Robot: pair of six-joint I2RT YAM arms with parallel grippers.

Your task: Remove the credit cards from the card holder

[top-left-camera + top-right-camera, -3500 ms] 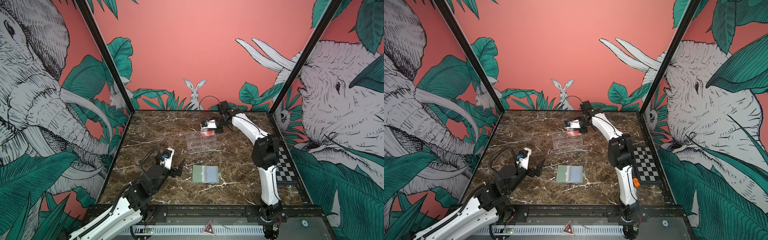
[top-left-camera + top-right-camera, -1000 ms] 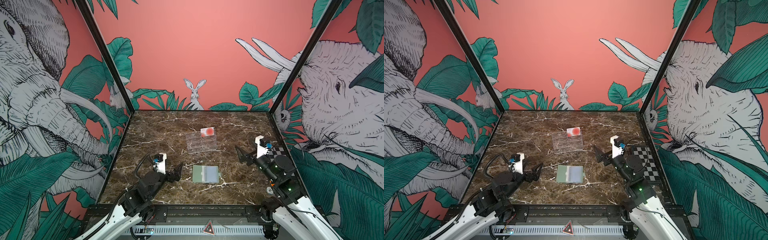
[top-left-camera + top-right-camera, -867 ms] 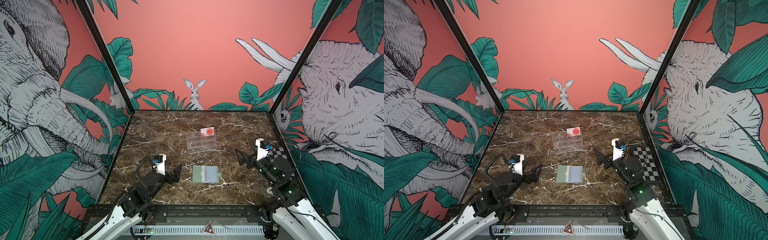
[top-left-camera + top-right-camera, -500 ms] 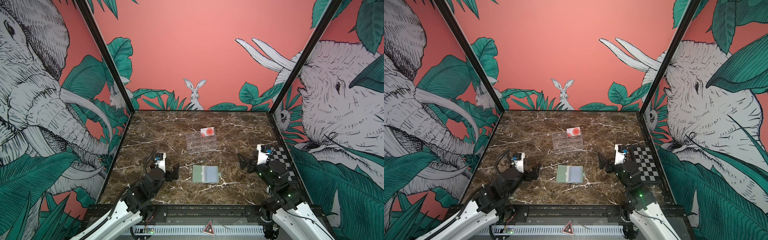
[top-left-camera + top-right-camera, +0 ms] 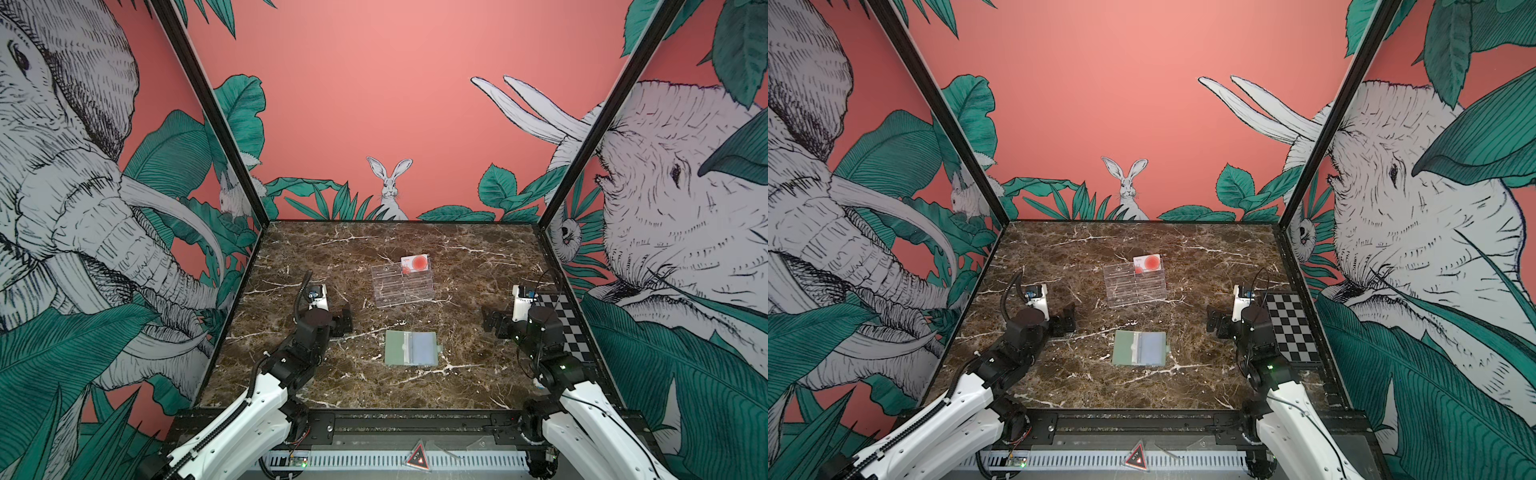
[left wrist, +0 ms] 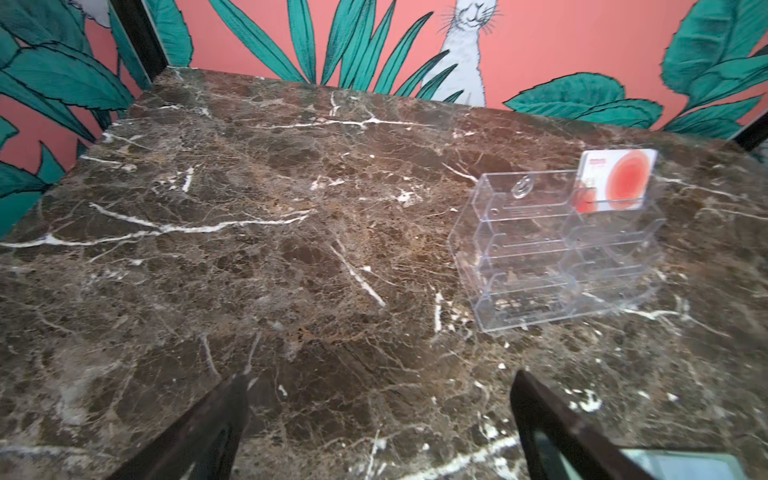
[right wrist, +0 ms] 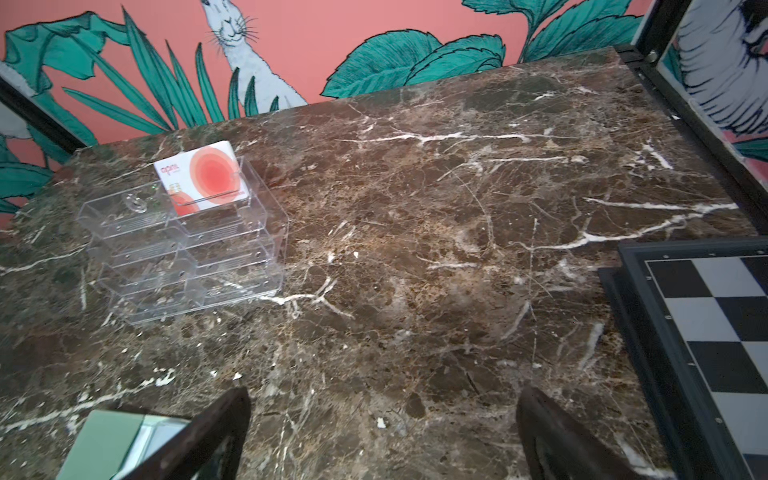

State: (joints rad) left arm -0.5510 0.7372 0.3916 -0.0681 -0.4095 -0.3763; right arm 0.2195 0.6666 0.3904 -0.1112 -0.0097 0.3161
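Right gripper (image 5: 493, 323) has left the stand (image 5: 402, 287).

Brown marble table (image 5: 374, 245): open sage-green card holder (image 5: 411, 348) near centre, clear acrylic stand (image 5: 402, 287) beyond it, checkered board (image 5: 572, 332) at right edge

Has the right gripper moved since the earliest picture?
Yes. The right gripper has pulled back from the clear stand to beside the checkered board.

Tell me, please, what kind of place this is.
Probably a robot test booth: left arm and right arm mounted at a marble-look table, enclosed by mural walls, with a checkered board.
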